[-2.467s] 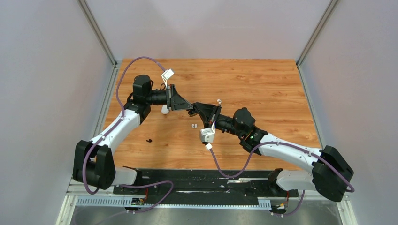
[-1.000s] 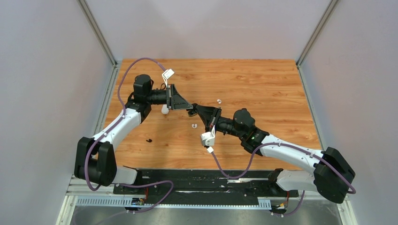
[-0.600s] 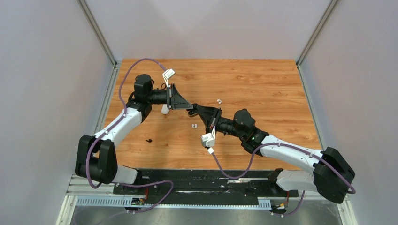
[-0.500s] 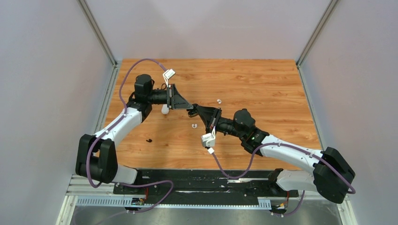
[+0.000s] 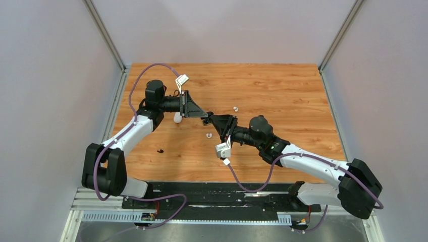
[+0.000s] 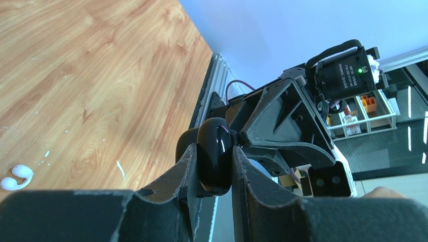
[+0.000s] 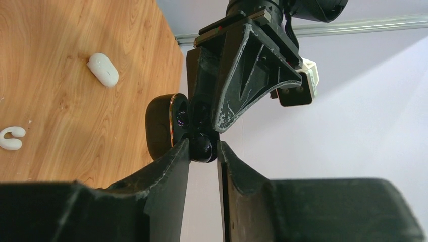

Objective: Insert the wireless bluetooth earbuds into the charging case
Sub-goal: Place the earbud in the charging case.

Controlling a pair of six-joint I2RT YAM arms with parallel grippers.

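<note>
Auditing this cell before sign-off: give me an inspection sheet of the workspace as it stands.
Surface: wooden table, light-brown grain.
Job's things: black case held mid-air; black earbud at its opening; white case, two white earbuds and a loose black earbud on the table.
Clutter: nothing seen.
Grippers: left gripper shut on the black case; right gripper flanks the black earbud, grip unclear.
Cables: purple cables along both arms.
Surroundings: grey walls.
</note>
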